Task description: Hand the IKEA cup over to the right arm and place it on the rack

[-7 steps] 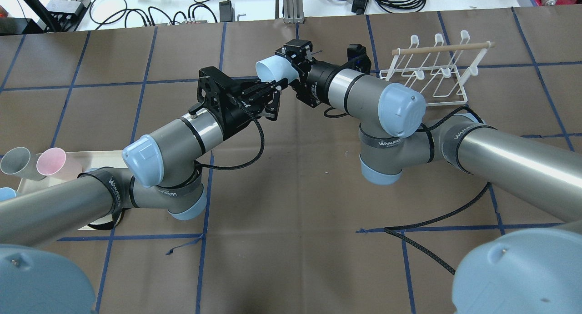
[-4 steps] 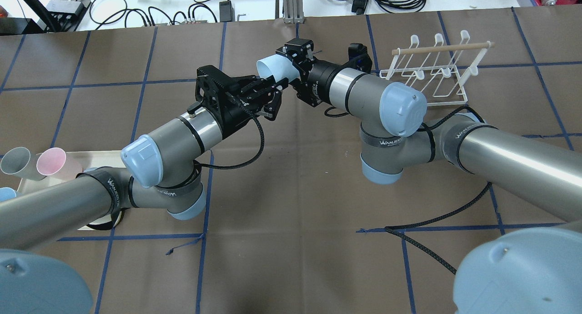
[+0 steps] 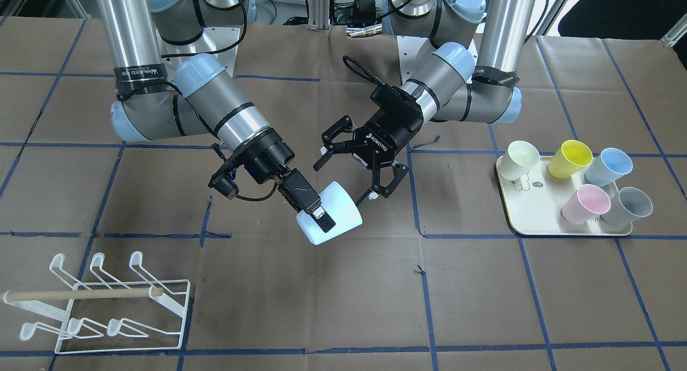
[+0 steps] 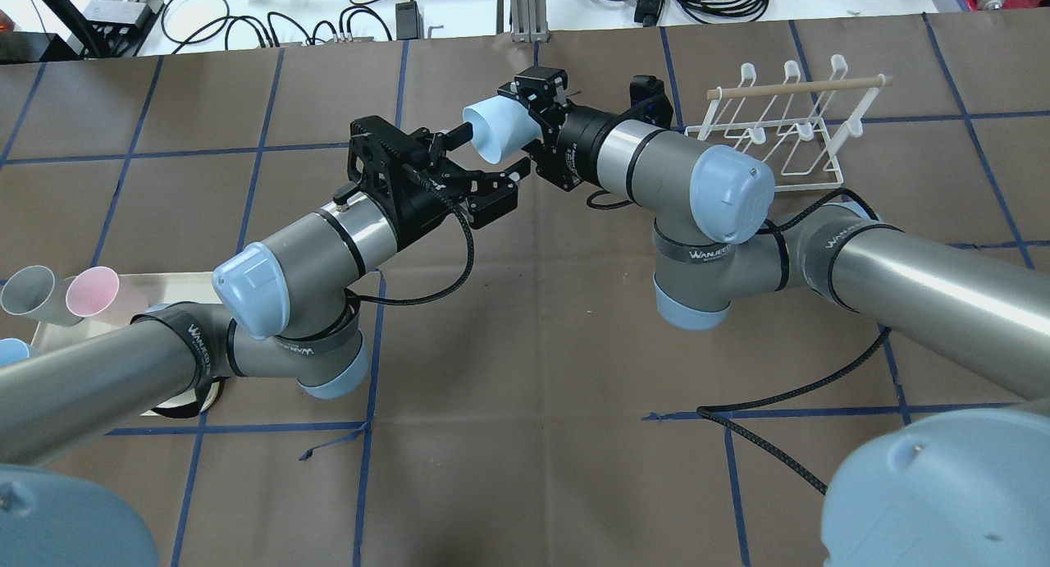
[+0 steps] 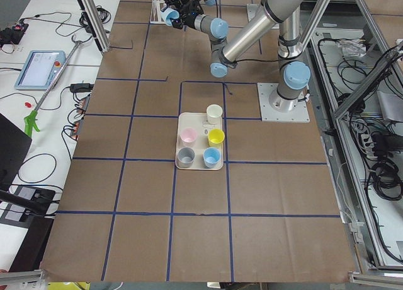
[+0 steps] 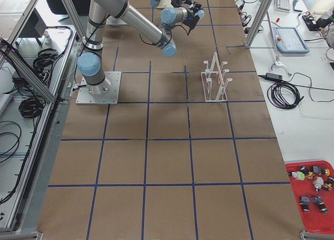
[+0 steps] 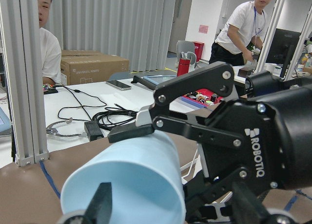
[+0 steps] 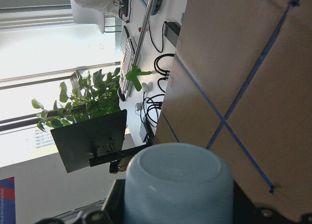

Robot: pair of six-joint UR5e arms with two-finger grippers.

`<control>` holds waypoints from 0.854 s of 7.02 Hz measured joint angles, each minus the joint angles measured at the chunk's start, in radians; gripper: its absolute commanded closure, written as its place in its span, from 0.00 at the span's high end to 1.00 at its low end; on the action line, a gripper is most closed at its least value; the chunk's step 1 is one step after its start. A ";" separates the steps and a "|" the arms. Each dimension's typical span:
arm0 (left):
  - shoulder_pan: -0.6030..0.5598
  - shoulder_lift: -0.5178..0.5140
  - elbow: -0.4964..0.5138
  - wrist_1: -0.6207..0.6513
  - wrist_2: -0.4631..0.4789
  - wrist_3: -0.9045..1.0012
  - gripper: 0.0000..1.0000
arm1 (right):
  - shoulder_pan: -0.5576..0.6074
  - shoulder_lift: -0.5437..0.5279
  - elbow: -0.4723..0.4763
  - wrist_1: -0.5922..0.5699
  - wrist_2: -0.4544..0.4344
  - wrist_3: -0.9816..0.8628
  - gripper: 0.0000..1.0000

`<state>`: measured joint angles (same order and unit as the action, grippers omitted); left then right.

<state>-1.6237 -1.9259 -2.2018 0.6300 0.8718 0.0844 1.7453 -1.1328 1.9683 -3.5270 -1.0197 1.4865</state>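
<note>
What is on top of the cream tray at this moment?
Five cups stand on the tray: cream cup, yellow cup, blue cup, pink cup, grey cup. In the overhead view the left arm covers the cream and yellow ones.

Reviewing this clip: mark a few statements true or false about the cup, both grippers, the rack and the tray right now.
1. The right gripper is shut on the pale blue plastic cup. True.
2. The left gripper also clamps that cup. False: its jaws stand open.
3. A cup hangs on the white wire rack. False: no cup is on it.
4. The cream rectangular tray carries five cups. True.
</note>
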 measured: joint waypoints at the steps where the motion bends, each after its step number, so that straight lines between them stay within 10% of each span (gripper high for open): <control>1: 0.033 0.031 -0.002 -0.059 -0.001 0.000 0.99 | -0.014 -0.002 -0.008 0.002 0.001 0.000 0.44; 6: 0.212 0.333 0.056 -0.763 0.129 0.009 0.99 | -0.123 -0.006 -0.029 0.000 0.014 -0.149 0.33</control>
<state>-1.4116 -1.5927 -2.1459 -0.1327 1.0006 0.0934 1.6219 -1.1387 1.9396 -3.5274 -1.0059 1.3370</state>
